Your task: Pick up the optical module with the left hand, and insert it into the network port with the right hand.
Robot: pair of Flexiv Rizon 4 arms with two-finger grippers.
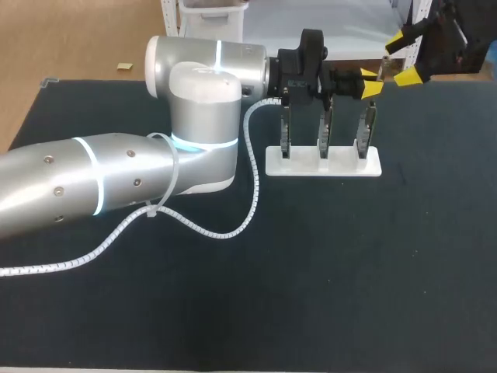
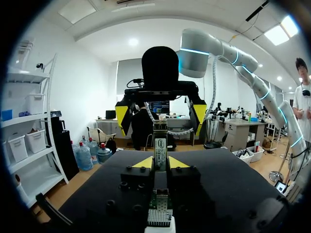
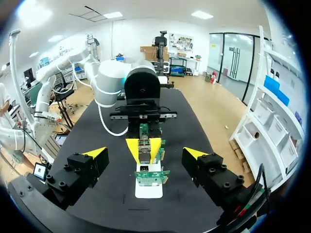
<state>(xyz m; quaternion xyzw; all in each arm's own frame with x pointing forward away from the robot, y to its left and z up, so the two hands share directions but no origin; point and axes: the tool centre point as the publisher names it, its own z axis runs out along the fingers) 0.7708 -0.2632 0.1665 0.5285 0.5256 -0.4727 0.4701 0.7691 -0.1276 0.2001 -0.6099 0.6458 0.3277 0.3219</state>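
The optical module (image 2: 159,144), a slim metal bar, stands upright between the yellow tips of my left gripper (image 2: 160,162), which is shut on it. In the head view that gripper (image 1: 370,82) hovers over the right end of the white stand (image 1: 322,162), which carries three upright circuit boards (image 1: 324,128) with network ports. My right gripper (image 1: 401,60) hangs just beyond it at the table's far right, open wide and facing the module. From the right wrist, the module (image 3: 144,154) sits ahead of and centred between my spread fingers (image 3: 95,154).
My left arm (image 1: 116,175) lies across the left half of the black table, and its white spiral cable (image 1: 233,225) loops onto the mat to the left of the stand.
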